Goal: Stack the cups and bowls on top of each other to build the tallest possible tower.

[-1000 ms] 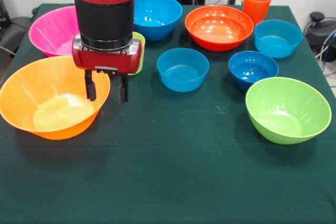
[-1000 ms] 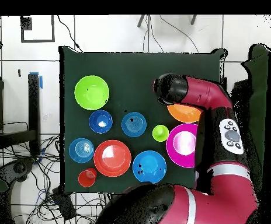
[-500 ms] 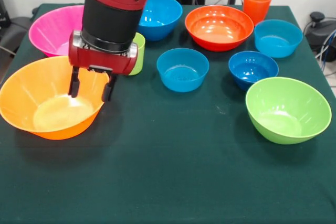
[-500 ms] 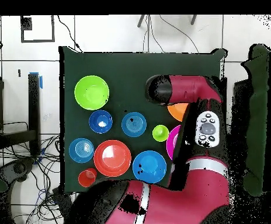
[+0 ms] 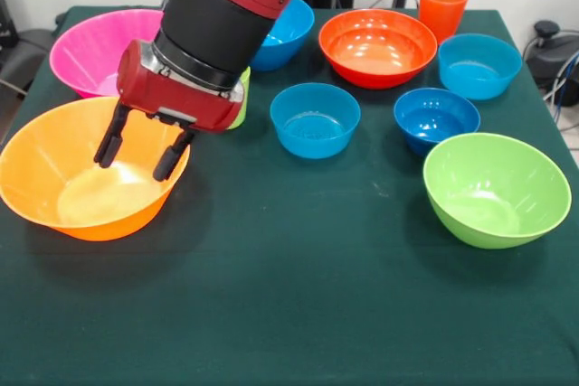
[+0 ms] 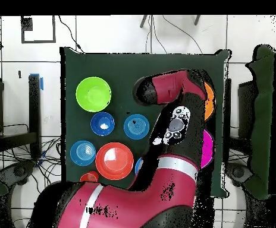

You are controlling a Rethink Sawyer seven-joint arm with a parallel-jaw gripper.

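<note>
Open hand (image 5: 136, 149) over glossy, round light-orange bowl (image 5: 54, 169).

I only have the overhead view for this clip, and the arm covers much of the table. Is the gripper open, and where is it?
Observer: Open. The front view shows the gripper tilted over the large light-orange bowl.
Operator: Is that bowl flipped over?
Observer: No, it sits upright, mouth up, with nothing in it.
Operator: And the lime green cup?
Observer: The lime green cup is mostly hidden behind the gripper, on the table near the pink bowl.
</note>
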